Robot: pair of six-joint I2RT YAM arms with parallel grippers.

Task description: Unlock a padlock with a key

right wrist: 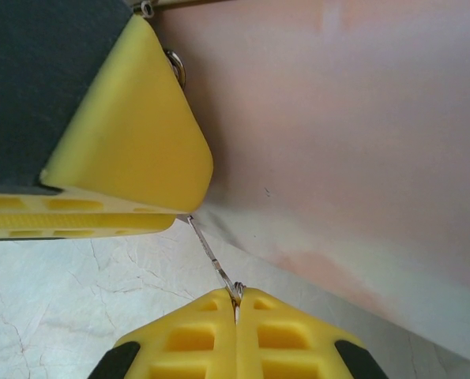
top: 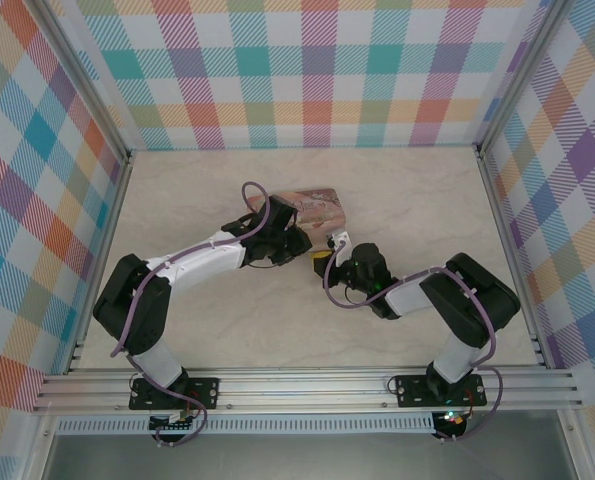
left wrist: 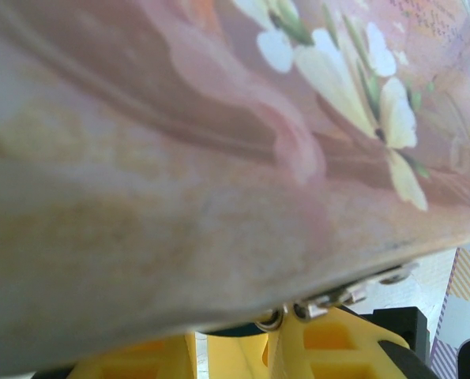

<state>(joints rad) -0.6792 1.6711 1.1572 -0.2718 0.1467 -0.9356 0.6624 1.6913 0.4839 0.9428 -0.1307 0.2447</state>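
Observation:
The padlock (left wrist: 236,331) shows as a thin blue-teal sliver between my left gripper's yellow fingers (left wrist: 313,347), under the tin's edge; its silvery shackle (left wrist: 271,320) loops up to the tin's metal hasp (left wrist: 353,294). My left gripper (top: 299,243) is shut on the padlock. The right wrist view shows the left gripper's finger (right wrist: 132,150) with the shackle ring (right wrist: 177,68) beside it. My right gripper (right wrist: 236,304) is shut on the slim silvery key (right wrist: 211,253). The key slants up-left and its tip vanishes under that left finger, where the padlock body is hidden.
The pink illustrated tin (top: 317,208) lies mid-table, touching both grippers' work area; its side (right wrist: 353,142) rises right beside the key. Marbled tabletop (right wrist: 77,300) lies below. Plaid walls (top: 307,70) enclose the table on three sides.

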